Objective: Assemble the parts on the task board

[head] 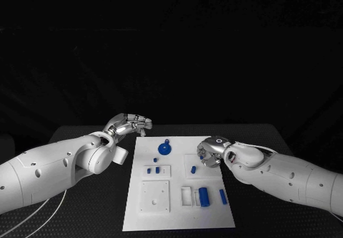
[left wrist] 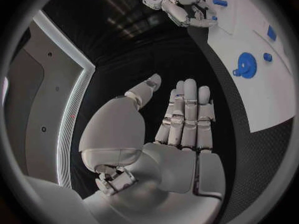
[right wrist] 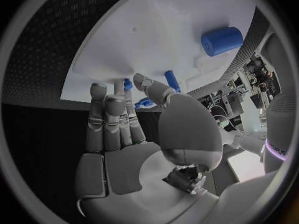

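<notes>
The white task board (head: 179, 208) lies in the middle of the black table. On it sit a blue gear (head: 165, 148), two small blue pegs (head: 153, 170), a single peg (head: 193, 169), a blue cylinder (head: 203, 197) and a blue bar (head: 223, 197). My right hand (head: 212, 151) is over the board's far right square, fingers pointing down beside the single peg (right wrist: 169, 79), with nothing gripped. My left hand (head: 131, 124) hovers off the board's far left corner. In the left wrist view this hand (left wrist: 181, 119) is empty, fingers straight, with the gear (left wrist: 245, 65) beyond it.
Black table (head: 85, 208) surrounds the board on all sides. A raised white block (head: 155, 196) and a slotted holder (head: 189, 196) stand on the board's near half. My left forearm (head: 64, 168) lies along the board's left side.
</notes>
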`<state>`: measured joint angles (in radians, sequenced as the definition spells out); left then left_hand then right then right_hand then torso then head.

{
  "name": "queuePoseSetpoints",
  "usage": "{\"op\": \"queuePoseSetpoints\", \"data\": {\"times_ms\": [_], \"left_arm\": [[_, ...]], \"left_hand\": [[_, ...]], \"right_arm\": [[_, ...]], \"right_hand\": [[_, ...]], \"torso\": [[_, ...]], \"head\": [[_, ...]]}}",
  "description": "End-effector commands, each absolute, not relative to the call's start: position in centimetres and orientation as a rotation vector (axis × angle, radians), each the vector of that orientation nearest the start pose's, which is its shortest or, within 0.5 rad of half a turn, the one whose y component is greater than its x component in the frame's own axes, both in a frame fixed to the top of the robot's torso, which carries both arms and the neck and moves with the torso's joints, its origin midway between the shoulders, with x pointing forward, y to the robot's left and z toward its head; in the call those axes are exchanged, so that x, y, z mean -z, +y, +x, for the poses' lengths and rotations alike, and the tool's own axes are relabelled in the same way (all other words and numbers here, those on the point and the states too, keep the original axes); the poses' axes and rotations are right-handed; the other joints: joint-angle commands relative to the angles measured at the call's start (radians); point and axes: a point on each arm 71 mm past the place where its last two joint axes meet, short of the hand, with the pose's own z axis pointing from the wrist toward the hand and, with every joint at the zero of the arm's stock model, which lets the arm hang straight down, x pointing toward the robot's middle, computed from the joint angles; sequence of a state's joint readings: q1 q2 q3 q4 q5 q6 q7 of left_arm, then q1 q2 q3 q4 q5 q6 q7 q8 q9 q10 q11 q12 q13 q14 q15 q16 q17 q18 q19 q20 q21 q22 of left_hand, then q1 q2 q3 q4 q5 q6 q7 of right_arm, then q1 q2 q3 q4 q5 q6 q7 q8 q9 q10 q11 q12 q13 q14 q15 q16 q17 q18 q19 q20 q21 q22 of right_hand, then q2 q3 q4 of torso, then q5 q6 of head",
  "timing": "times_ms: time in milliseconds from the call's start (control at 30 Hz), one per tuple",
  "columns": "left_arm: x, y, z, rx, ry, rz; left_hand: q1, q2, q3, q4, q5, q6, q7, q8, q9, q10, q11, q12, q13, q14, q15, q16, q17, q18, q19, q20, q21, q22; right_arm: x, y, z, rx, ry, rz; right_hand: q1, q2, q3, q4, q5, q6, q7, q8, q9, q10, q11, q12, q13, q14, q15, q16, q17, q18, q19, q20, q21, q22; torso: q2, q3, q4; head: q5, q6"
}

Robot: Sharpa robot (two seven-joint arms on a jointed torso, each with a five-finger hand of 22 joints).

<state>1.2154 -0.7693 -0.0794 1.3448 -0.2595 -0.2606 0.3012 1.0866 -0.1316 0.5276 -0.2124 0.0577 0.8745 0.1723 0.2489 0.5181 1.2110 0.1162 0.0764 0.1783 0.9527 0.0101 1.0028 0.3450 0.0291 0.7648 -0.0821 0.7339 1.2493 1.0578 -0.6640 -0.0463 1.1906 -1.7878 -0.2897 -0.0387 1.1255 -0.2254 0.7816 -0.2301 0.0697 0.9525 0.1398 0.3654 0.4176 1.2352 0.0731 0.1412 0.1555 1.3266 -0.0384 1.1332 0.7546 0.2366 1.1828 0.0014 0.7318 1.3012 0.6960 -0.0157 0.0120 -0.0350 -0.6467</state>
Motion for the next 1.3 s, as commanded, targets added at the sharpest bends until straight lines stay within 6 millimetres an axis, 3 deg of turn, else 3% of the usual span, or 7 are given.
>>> {"op": "queuePoseSetpoints", "data": {"times_ms": [33, 367, 500, 867, 1300], "left_arm": [[19.6, 21.7, 51.7, 1.383, 1.57, -0.874], [19.6, 21.6, 51.7, 1.383, 1.571, -0.875], [19.6, 21.5, 51.7, 1.386, 1.574, -0.874], [19.6, 21.5, 51.7, 1.382, 1.572, -0.875], [19.6, 21.7, 51.8, 1.376, 1.567, -0.878]], "left_hand": [[-0.009, 0.001, -0.006, 0.0, 0.005, -0.007, -0.002, 0.007, -0.002, -0.007, 0.0, -0.005, -0.001, 0.004, 0.005, -0.004, 0.001, 0.012, 0.0, -0.002, -0.004, -0.001], [-0.009, 0.001, -0.007, 0.0, 0.006, -0.007, -0.002, 0.007, -0.002, -0.007, 0.0, -0.005, -0.001, 0.005, 0.005, -0.005, 0.001, 0.012, 0.001, -0.002, -0.005, -0.001], [-0.009, 0.002, -0.007, 0.0, 0.006, -0.007, -0.001, 0.007, -0.002, -0.007, 0.0, -0.005, -0.001, 0.005, 0.005, -0.005, 0.002, 0.012, 0.001, -0.002, -0.005, -0.001], [-0.009, 0.002, -0.007, -0.001, 0.006, -0.009, -0.001, 0.007, -0.003, -0.009, 0.0, -0.005, -0.002, 0.007, 0.005, -0.005, 0.003, 0.013, 0.003, -0.002, -0.005, -0.001], [-0.009, 0.003, -0.007, -0.002, 0.006, -0.01, 0.0, 0.007, -0.003, -0.01, 0.0, -0.005, -0.002, 0.01, 0.005, -0.005, 0.004, 0.014, 0.005, -0.002, -0.006, -0.001]], "right_arm": [[28.8, -19.5, 49.9, -0.417, 1.743, -0.489], [29.0, -19.2, 49.9, -0.383, 1.709, -0.509], [29.0, -18.9, 49.9, -0.362, 1.699, -0.527], [29.2, -18.3, 49.7, -0.323, 1.673, -0.556], [28.4, -18.3, 49.3, -0.34, 1.608, -0.535]], "right_hand": [[0.009, 0.004, 0.011, 0.002, -0.006, 0.014, -0.003, 0.008, 0.003, 0.012, -0.003, -0.005, -0.001, -0.011, -0.004, 0.007, -0.001, 0.025, 0.006, -0.006, 0.006, 0.004], [0.021, 0.031, 0.045, 0.001, -0.015, 0.038, -0.013, 0.016, 0.009, 0.037, -0.013, 0.001, 0.012, -0.014, -0.014, 0.016, -0.002, 0.025, 0.008, -0.01, 0.018, 0.016], [0.03, 0.043, 0.067, -0.004, -0.017, 0.066, -0.025, 0.029, 0.016, 0.069, -0.025, 0.015, 0.027, -0.018, -0.025, 0.019, -0.004, 0.025, 0.006, -0.01, 0.024, 0.022], [0.032, 0.043, 0.085, -0.01, -0.018, 0.084, -0.033, 0.035, 0.022, 0.086, -0.033, 0.02, 0.043, -0.02, -0.034, 0.021, -0.007, 0.025, 0.007, -0.011, 0.031, 0.025], [0.032, 0.029, 0.112, -0.009, -0.016, 0.103, -0.04, 0.039, 0.028, 0.101, -0.04, 0.025, 0.062, -0.019, -0.041, 0.023, -0.01, 0.025, 0.011, -0.01, 0.043, 0.027]], "torso": [[0.0, 0.0003, -0.0003], [-0.001, -0.0005, -0.0009], [-0.001, -0.0004, -0.0008], [-0.001, -0.0015, -0.0008], [-0.001, -0.0008, -0.0011]], "head": [[0.002, -0.001], [0.001, -0.001], [0.0, -0.003], [-0.002, -0.006], [0.003, -0.007]]}}
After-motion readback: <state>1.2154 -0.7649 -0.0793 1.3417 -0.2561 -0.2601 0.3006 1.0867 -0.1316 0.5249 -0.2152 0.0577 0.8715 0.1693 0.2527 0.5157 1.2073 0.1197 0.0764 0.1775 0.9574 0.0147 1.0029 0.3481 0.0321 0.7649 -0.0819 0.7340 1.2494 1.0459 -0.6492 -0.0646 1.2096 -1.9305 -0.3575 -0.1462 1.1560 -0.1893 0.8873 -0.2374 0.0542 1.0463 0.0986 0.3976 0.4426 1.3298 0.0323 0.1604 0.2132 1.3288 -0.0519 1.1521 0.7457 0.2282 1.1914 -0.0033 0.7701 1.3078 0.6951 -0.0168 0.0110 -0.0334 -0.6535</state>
